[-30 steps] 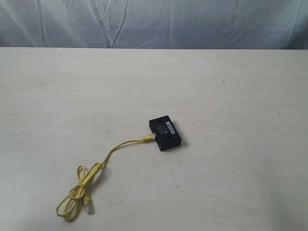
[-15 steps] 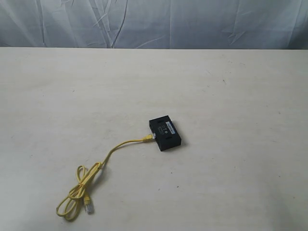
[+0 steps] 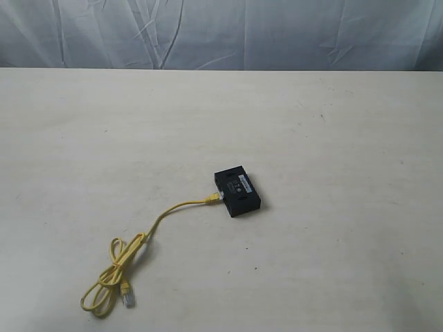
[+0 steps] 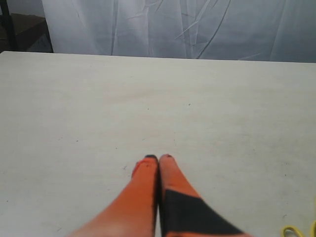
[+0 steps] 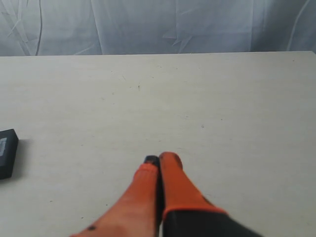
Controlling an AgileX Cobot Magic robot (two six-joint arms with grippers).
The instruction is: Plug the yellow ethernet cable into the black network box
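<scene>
The black network box (image 3: pixel 237 191) lies just right of centre on the counter (image 3: pixel 332 124). The yellow ethernet cable (image 3: pixel 187 203) touches the box's left face with one plug and trails to loose loops at lower left. The left end effector (image 4: pixel 158 158) and right end effector (image 5: pixel 159 159) are clenched and empty.

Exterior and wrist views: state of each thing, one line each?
yellow ethernet cable: lying partly looped on the table; one plug at the box's side, looks inserted; other plug free.
black network box: flat, label up.
left gripper: shut, empty.
right gripper: shut, empty.
</scene>
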